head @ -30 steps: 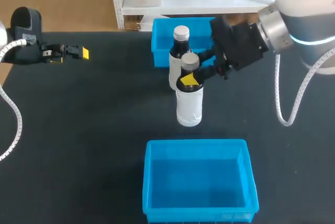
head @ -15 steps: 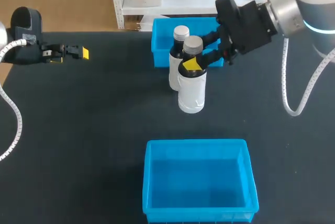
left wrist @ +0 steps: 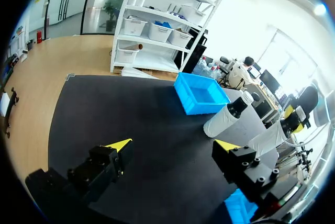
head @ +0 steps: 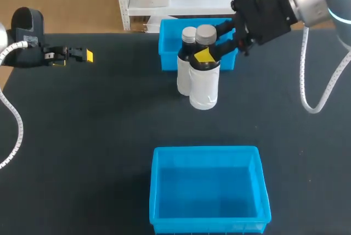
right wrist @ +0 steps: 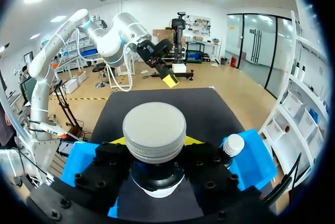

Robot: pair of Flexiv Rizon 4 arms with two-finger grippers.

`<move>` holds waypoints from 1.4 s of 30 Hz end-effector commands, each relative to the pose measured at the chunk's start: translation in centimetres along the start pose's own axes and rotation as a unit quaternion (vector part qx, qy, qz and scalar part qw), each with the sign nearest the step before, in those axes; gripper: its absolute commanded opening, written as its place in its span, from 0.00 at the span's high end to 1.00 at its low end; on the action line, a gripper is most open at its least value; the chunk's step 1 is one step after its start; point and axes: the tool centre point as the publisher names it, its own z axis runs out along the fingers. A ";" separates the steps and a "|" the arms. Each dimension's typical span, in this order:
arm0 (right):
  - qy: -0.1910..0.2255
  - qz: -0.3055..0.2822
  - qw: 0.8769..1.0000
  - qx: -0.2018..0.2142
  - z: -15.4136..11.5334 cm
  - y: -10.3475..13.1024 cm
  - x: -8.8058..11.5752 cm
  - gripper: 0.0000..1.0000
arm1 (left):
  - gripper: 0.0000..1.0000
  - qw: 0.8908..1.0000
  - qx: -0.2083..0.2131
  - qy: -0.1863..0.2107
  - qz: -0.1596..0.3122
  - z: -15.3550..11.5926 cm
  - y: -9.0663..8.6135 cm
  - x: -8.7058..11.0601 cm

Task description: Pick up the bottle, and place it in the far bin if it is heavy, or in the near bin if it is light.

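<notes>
Our right gripper [head: 211, 54] clamps the bottle [head: 204, 87] by its neck, upright, just beside a second bottle [head: 184, 78] near the far bin [head: 170, 32] — our left gripper [left wrist: 172, 144] gapes wide.

Bright, even overhead light falls on the black table [head: 98, 136], leaving only soft, faint shadows.

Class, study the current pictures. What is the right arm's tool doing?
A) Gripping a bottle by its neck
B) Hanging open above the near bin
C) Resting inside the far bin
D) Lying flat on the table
A: the right tool has its yellow-tipped fingers on either side of the neck of the held bottle, as the right wrist view also shows.
</notes>
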 end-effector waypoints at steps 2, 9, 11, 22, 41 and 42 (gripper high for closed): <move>0.003 0.005 1.000 0.005 -1.4 0.4 -0.2 1.00 | 0.00 1.000 0.000 0.000 0.000 0.0 0.0 0.0; 0.008 0.012 1.000 0.020 -4.3 0.2 0.4 1.00 | 0.00 1.000 0.000 0.000 0.000 0.0 0.0 0.0; 0.009 0.015 0.999 0.027 -5.4 0.1 0.7 1.00 | 0.00 1.000 0.000 0.000 0.000 0.0 0.0 0.0; 0.017 0.038 0.997 0.067 -11.4 -2.4 3.8 1.00 | 0.00 1.000 0.000 0.000 0.000 0.0 0.0 0.0; 0.022 0.008 0.998 0.052 -17.3 -14.0 6.7 1.00 | 0.00 1.000 0.000 0.000 0.000 0.0 0.0 0.0; 0.022 0.005 0.999 0.050 -17.3 -14.7 6.7 1.00 | 0.00 1.000 0.000 0.000 0.000 0.0 0.0 0.0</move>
